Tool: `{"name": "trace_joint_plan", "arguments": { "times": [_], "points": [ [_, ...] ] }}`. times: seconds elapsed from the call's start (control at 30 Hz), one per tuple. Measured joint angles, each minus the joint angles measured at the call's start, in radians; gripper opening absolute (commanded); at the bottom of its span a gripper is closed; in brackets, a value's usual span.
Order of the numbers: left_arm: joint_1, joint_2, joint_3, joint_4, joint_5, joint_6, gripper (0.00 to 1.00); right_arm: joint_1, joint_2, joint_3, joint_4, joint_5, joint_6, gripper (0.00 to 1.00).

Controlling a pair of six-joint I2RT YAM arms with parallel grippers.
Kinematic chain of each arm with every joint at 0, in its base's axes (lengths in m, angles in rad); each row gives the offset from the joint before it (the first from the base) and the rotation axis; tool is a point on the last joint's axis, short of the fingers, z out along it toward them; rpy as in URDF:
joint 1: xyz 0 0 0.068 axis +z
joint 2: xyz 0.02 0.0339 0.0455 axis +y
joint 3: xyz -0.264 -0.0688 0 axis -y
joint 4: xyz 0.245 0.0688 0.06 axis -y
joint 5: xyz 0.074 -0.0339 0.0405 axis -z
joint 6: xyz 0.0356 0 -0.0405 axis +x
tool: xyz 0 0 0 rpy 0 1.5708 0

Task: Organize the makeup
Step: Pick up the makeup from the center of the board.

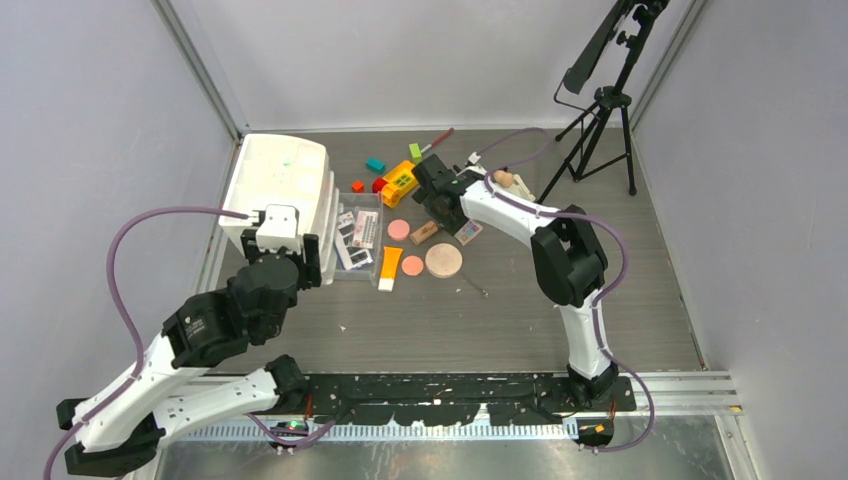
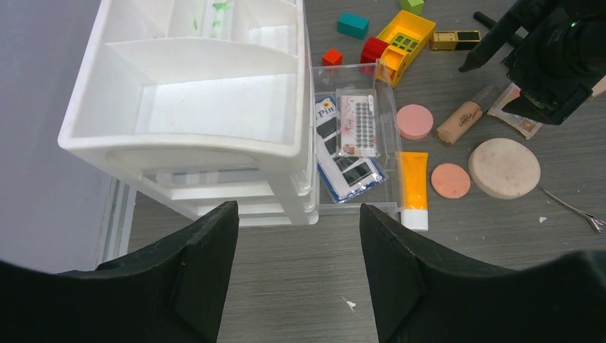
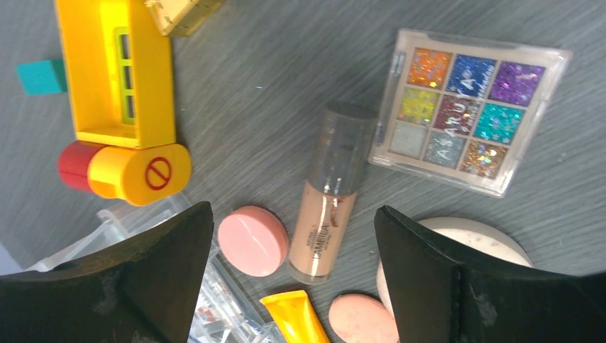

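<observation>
My right gripper [image 1: 440,215] is open and hovers over the makeup; in its wrist view [image 3: 293,214] the jaws straddle a beige tube [image 3: 330,200], a pink compact [image 3: 252,239] and a peach compact [image 3: 363,318]. A glitter eyeshadow palette [image 3: 464,107], a large beige round compact [image 1: 444,261] and an orange tube with a white cap [image 1: 390,267] lie close by. A gold-black lipstick [image 2: 455,40] lies beside the toy brick. A red pencil [image 1: 437,142] lies at the back. My left gripper [image 2: 299,236] is open and empty, above the table in front of the white drawer unit [image 2: 193,86].
A clear tray [image 2: 350,71] holding flat palette packs sits against the drawer unit. The yellow-and-red toy brick [image 1: 400,181] and the teal [image 1: 375,164], green [image 1: 415,152] and red [image 1: 357,186] blocks lie behind. A thin metal tool [image 2: 572,207] lies at the right. A tripod [image 1: 600,110] stands at the back right.
</observation>
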Motion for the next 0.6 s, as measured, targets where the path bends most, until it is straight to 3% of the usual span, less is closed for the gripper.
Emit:
{"name": "trace_joint_plan", "arguments": {
  "times": [0.23, 0.6],
  "points": [
    [0.000, -0.025, 0.000, 0.000, 0.000, 0.000, 0.65, 0.003, 0.028, 0.010, -0.069, 0.002, 0.050, 0.87],
    [0.000, -0.024, 0.000, 0.000, 0.000, 0.000, 0.65, 0.000, 0.097, 0.032, -0.080, -0.032, 0.067, 0.79]
  ]
}}
